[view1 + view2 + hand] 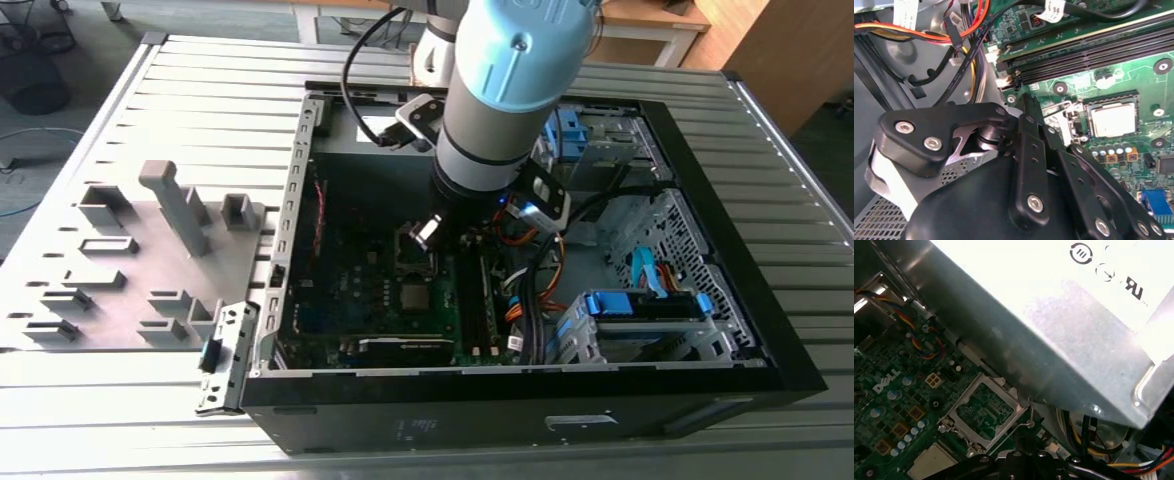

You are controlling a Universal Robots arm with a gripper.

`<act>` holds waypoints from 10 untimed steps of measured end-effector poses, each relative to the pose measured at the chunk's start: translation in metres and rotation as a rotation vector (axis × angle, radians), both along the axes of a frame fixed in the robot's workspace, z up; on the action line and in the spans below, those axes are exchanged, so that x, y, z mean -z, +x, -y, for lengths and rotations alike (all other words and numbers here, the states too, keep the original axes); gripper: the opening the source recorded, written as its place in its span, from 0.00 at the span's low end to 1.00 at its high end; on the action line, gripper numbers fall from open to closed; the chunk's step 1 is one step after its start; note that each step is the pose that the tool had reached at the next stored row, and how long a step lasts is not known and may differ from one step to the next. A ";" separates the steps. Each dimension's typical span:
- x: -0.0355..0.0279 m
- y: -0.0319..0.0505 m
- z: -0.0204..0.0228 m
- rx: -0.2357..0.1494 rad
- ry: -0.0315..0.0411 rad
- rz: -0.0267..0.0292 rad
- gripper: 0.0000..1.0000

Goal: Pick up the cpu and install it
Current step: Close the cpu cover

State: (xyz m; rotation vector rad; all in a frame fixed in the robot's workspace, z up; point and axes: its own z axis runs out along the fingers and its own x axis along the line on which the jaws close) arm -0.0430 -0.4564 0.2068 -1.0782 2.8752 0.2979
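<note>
Closest to us in the second wrist view is the black linkage of the gripper. Its jaws stand together.

Going by size, we take first the open computer case, which spreads across the middle of the exterior view. The arm reaches down into it from the upper middle of the frame. At the exterior view's left lies the grey tray of raised blocks, just beside the case.

Inside the case we see the green motherboard. In the first wrist view, a silver metal box stands close above the board. Smaller still is the hinged metal frame of the socket, which stands open and tilted up from the board.

Smallest is the cpu. It lies flat in the socket with its pale face up, near the gripper's tip but apart from it. The raised frame stands between the two. In the exterior view we find the chip just below the gripper, at the frame's centre.
</note>
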 end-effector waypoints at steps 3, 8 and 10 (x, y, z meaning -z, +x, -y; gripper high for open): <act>0.0011 0.0001 -0.0013 0.000 0.0033 0.0002 0.11; 0.0028 -0.0004 -0.0023 0.000 0.0044 0.0002 0.11; 0.0033 -0.0008 -0.0025 0.000 0.0044 0.0003 0.11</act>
